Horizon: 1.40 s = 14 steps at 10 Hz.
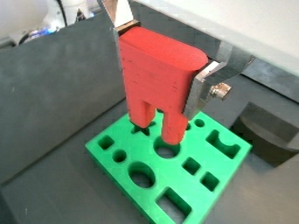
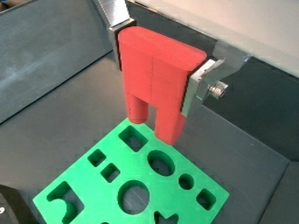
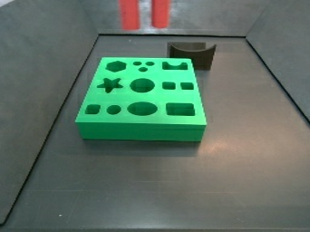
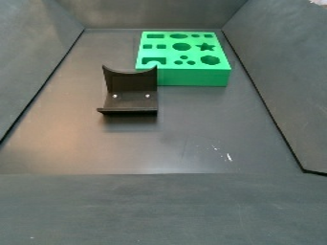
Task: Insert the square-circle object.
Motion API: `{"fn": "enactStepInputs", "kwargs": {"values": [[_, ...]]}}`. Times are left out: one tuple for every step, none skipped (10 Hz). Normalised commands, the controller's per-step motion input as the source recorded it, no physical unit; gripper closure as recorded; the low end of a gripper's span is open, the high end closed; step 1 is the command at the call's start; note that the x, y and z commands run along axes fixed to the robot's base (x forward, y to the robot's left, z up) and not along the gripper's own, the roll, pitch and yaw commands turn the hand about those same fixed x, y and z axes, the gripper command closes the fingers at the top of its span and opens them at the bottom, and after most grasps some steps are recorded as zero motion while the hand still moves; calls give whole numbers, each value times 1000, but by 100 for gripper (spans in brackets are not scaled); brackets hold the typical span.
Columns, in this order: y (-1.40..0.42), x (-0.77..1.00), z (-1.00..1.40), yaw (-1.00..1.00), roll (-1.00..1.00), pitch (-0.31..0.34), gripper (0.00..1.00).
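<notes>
The square-circle object (image 1: pixel 158 74) is a red block with two prongs, one round and one squarish. It also shows in a wrist view (image 2: pixel 158 74). My gripper (image 1: pixel 162 66) is shut on it, with a silver finger (image 2: pixel 201 80) flat on each side and the prongs pointing down. The prongs hang well above the green board (image 1: pixel 176 175), which has several shaped holes, and do not touch it. In a side view only the prong tips (image 3: pixel 141 13) show, above the far end of the board (image 3: pixel 143 95). The gripper is out of view in a side view of the board (image 4: pixel 185 57).
The dark fixture (image 4: pixel 128 91), an upright plate with a curved top on a base plate, stands on the floor apart from the board. It shows behind the board's far right corner (image 3: pixel 191 53) and in a wrist view (image 1: pixel 274 131). Dark sloping walls (image 3: pixel 49 136) enclose the floor.
</notes>
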Motion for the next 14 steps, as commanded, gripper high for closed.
{"fn": "enactStepInputs", "kwargs": {"values": [[-54,-631,-1000,-491,-87,-4,100],[-86,-634,-1000,-486,-84,-1,100],[-317,-537,-957,-394,-121,0,100],[-383,-371,-726,-220,-199,0,100],[-191,-66,-451,0,-320,0,100],[114,-14,-506,0,-333,-29,100],[286,-97,-597,-111,-237,-106,100],[294,-91,-609,-120,-270,-129,100],[226,-220,-346,-74,-414,-114,100],[154,-303,-303,-77,-421,-120,100],[-6,-160,-49,0,-163,-23,100],[-80,-209,-54,0,0,-3,100],[-114,-271,-251,31,0,-4,100],[-209,-163,-6,63,0,0,100]]}}
